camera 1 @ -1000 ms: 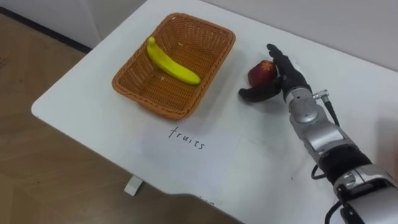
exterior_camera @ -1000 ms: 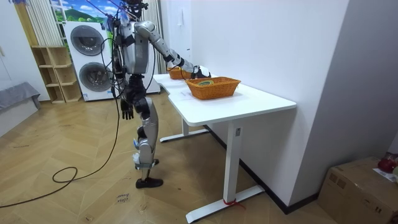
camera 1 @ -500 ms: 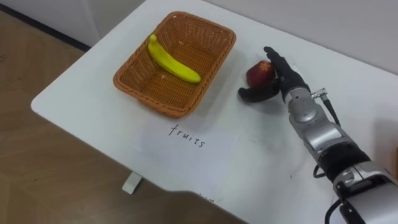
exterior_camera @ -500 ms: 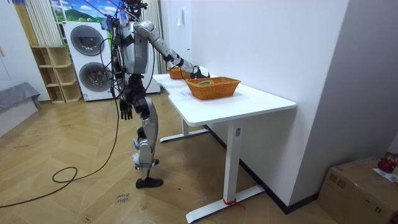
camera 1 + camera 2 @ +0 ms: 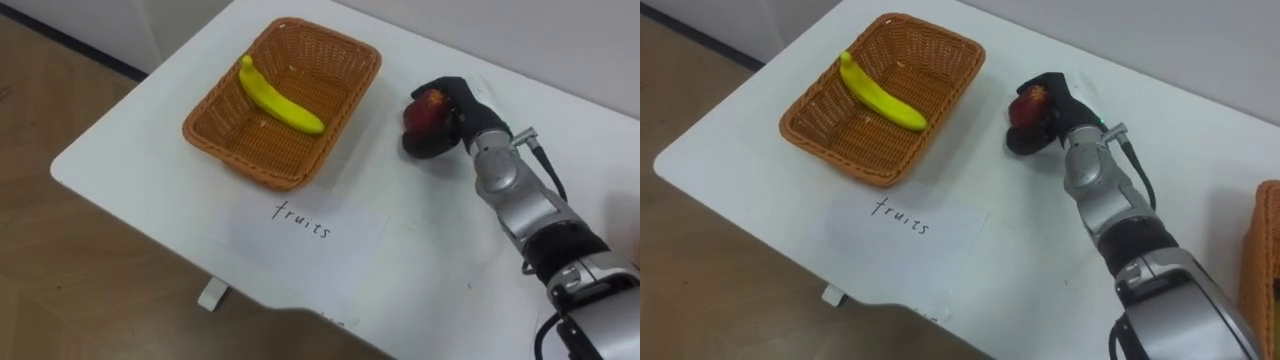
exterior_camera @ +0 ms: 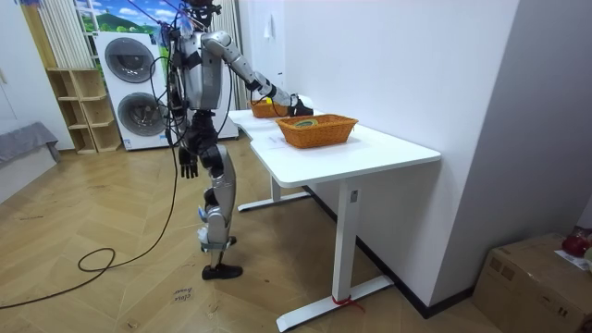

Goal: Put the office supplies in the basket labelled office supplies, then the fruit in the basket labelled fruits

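Apple [image 5: 425, 108], one, upper right of frame, gripped by the curled right hand [image 5: 452, 122], beside one basket [image 5: 250, 170] on the table [image 5: 420, 260] holding one banana [image 5: 280, 100]. The right eye view adds a second basket [image 5: 1262, 260] at its right edge; the room view shows the left hand [image 6: 189, 168] hanging.

Banana [image 5: 281, 99] in the basket [image 5: 216, 106] at the counter's [image 5: 430, 255] left corner; paper sheet [image 5: 300, 222] just before it; apple [image 5: 424, 111] right of the basket, in the right hand [image 5: 458, 108].

White table [image 5: 430, 260] on a wooden floor [image 6: 111, 296]; handwritten paper sheet [image 5: 300, 225] lies on it; washing machines [image 6: 129, 88], shelf [image 6: 81, 111], cardboard box [image 6: 532, 277] nearby
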{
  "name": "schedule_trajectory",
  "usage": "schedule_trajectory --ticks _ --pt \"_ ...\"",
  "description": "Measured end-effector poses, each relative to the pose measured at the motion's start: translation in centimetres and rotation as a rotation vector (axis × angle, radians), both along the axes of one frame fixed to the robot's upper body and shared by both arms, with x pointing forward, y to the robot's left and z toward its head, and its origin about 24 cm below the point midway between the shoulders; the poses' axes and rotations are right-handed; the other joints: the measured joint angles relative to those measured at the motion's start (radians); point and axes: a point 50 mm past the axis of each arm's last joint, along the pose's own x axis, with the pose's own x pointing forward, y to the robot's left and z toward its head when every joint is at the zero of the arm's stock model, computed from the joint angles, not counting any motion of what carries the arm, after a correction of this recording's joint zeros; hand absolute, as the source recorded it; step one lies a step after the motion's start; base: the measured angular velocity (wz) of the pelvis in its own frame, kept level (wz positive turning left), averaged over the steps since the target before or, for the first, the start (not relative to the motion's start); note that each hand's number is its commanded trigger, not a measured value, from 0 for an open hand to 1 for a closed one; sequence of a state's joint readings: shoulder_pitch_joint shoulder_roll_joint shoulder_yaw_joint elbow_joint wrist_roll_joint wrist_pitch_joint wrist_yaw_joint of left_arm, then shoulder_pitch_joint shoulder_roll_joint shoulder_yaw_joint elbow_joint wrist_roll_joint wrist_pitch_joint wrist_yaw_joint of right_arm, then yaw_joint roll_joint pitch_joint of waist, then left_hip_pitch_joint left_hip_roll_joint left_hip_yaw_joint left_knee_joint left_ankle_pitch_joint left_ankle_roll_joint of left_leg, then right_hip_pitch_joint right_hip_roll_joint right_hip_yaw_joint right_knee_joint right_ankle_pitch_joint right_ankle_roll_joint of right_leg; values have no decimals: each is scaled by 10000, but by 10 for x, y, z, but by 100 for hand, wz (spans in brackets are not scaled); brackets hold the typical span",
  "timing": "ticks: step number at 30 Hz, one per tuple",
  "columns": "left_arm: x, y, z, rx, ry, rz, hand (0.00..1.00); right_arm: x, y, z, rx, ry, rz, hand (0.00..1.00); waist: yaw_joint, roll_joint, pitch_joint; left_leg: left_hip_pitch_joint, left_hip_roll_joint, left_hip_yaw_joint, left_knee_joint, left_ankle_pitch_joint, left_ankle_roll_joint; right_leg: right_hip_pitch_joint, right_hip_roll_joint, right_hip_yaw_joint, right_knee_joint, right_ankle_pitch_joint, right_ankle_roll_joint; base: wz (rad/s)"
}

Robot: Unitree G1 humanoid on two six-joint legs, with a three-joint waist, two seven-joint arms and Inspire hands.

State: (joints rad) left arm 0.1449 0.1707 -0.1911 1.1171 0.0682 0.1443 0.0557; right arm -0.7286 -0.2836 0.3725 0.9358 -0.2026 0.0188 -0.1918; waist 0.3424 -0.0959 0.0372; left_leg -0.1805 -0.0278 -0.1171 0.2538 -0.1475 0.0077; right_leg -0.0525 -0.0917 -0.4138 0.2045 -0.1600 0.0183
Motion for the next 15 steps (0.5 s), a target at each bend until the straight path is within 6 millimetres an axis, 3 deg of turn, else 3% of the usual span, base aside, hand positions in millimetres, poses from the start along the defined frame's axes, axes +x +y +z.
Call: schedule_trajectory --ticks 15 --pt "0 0 0 9 -19 -7 0 0 0 -1 6 84 -5 100 95 -11 4 -10 -6 9 -31 0 1 0 -12 -31 -4 -1 1 0"
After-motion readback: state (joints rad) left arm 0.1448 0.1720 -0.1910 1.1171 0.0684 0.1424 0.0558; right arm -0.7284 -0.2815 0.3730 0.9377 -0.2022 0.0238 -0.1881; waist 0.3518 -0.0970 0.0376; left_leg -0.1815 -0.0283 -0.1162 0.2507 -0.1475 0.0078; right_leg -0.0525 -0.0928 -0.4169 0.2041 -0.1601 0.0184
